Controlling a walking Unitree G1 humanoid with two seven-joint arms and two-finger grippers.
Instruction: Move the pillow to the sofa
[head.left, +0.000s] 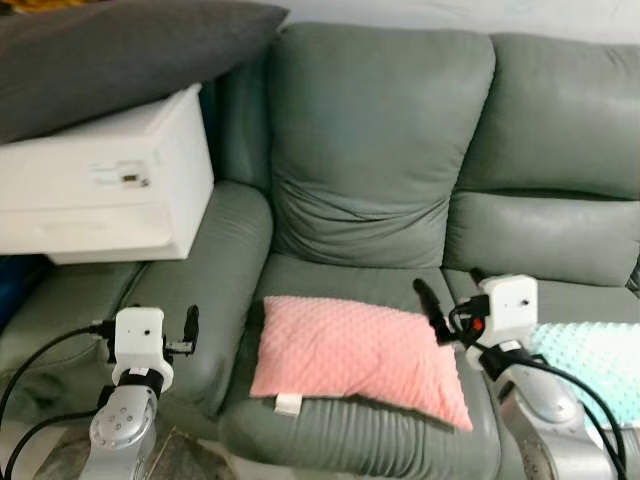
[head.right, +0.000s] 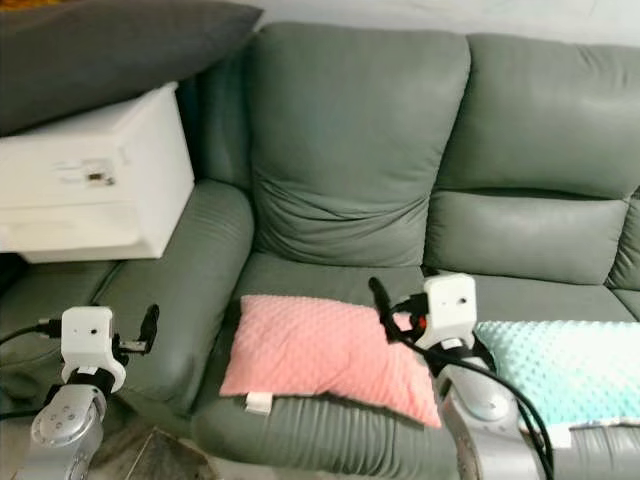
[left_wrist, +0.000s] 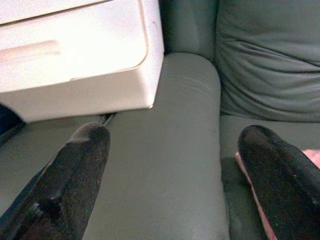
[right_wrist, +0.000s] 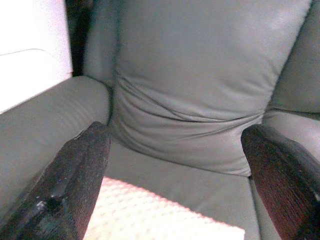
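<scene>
Pillow (head.left: 355, 355), pink and dimpled, lies flat on the seat cushion of the grey-green sofa (head.left: 380, 150), toward the seat's front edge, with a small white label at its front left corner. Its long axis runs side to side along the seat, the right end angled slightly toward the front edge. By the look of it, the task's goal is already met: the pillow rests wholly on the sofa and neither hand touches it. Right hand (head.left: 432, 310) hovers well above and short of the pillow, its fingers spread wide and empty, as the right wrist view confirms, with the pink fabric lying below and between them. Left hand (head.left: 190, 328) hangs by the sofa's left armrest (head.left: 215, 260), beside the pillow's left end, likewise wide and empty. The right hand is the nearer of the two. A white box (head.left: 110, 185) sits on the armrest's outer side beneath a dark grey cushion (head.left: 120, 50); a pale turquoise cushion (head.left: 595, 365) occupies the next seat to the right.
</scene>
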